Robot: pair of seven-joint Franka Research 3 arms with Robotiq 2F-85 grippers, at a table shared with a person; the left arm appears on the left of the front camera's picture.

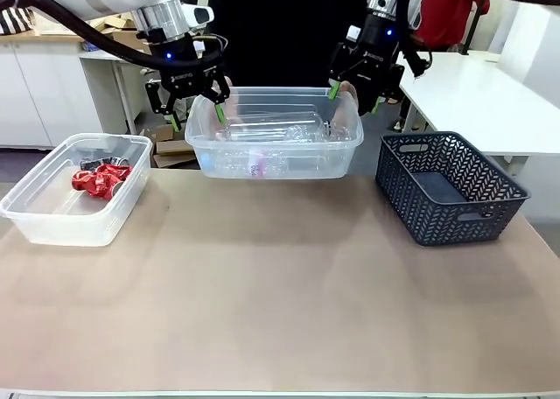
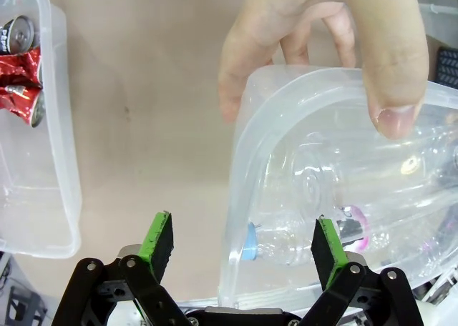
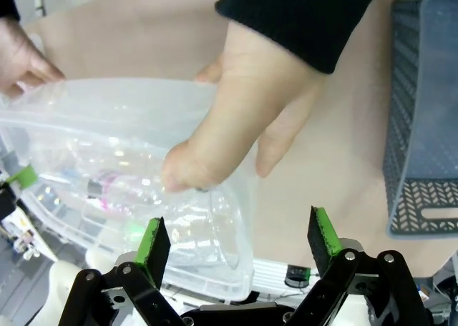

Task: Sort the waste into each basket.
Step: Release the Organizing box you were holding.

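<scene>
At the desk's far edge, a clear tub [image 1: 276, 158] of bottles [image 1: 262, 128] is held up by a person's hands [image 3: 236, 111] between both wide-open, empty grippers, left [image 1: 194, 110] and right [image 1: 354, 97]. Red cans [image 1: 101, 178] lie in the second tub [image 1: 74, 215].

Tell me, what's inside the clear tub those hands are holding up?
The raised tub holds clear plastic bottles, one with a blue cap. Overlapping plastic hides their exact count.

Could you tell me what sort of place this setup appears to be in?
Probably a robotics lab or workshop. Two robot arms work at a table holding sorting tubs: one with cans, one with bottles. White cabinets and cardboard boxes stand behind.
</scene>
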